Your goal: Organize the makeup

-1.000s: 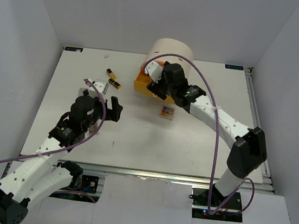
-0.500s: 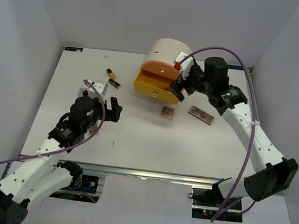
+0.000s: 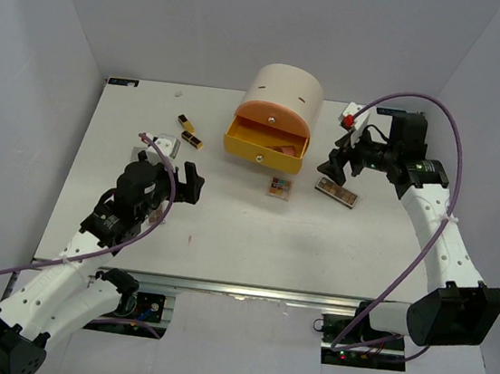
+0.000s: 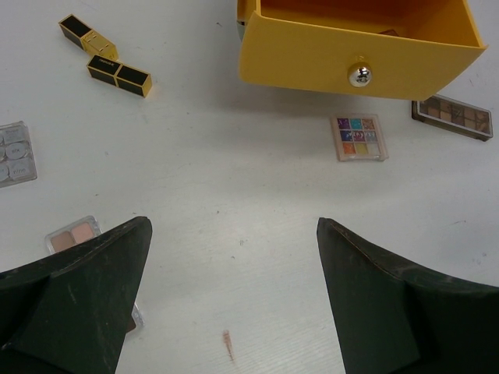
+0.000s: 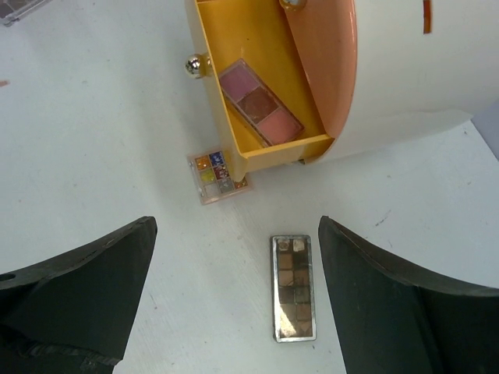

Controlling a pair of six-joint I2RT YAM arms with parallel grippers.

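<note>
Cream drawer unit [image 3: 285, 91] has its yellow drawer [image 3: 263, 155] open, with 1 pink palette [image 5: 260, 104] inside. The right gripper [image 3: 336, 166] hangs spread over the brown palette [image 5: 294, 287] on the table beside the drawer, and the left gripper [image 4: 234, 226] is spread and empty. Likely best to drop straight, pinch the palette's 2 long edges, and lift clear of the drawer wall.

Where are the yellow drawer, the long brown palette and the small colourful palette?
yellow drawer [image 4: 312, 58]: left wrist view, front wall.
long brown palette [image 5: 295, 288]: right wrist view, middle pans.
small colourful palette [image 4: 359, 137]: left wrist view, centre pans.
</note>
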